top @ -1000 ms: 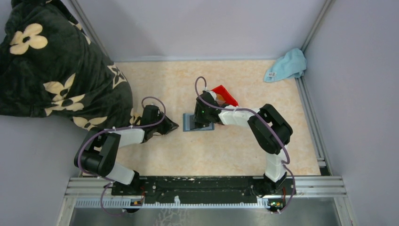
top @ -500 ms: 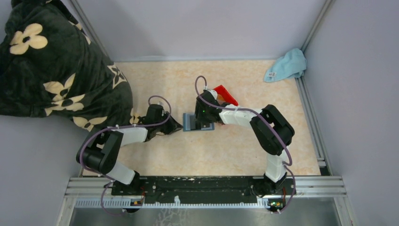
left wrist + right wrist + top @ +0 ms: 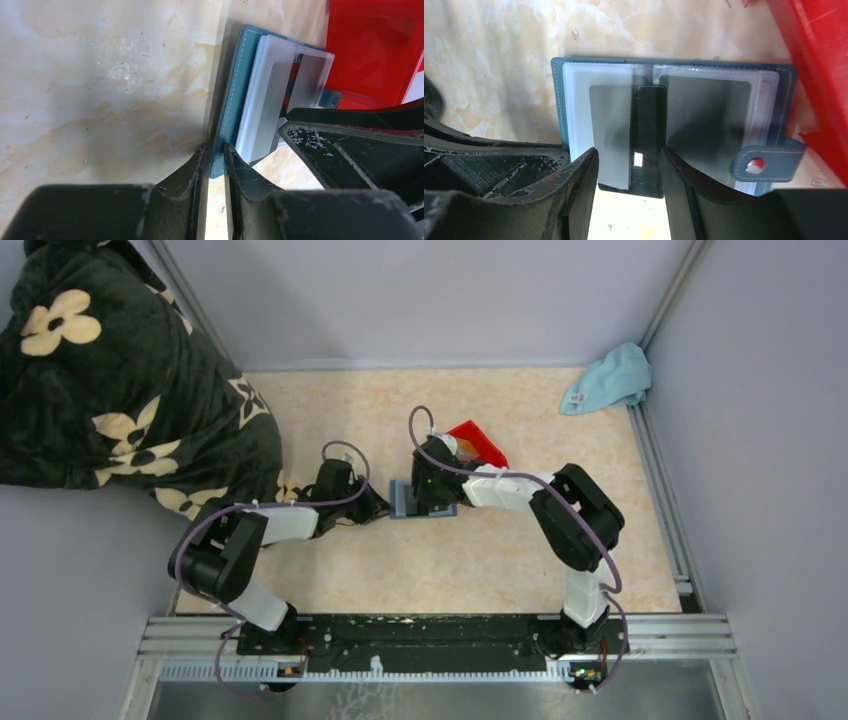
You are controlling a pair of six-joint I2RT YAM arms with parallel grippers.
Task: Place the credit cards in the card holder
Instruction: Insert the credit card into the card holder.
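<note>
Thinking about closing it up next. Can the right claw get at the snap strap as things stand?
Probably yes: the snap strap lies bare on the open card holder beside the right claw, though the red bin crowds that side. The left claw pinches the opposite edge.

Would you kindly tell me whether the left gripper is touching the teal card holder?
Touching. The left wrist view shows the left gripper pinching the card holder by its teal cover edge between both fingers, with no gap visible.

no legible text, labels or numbers anywhere
</note>
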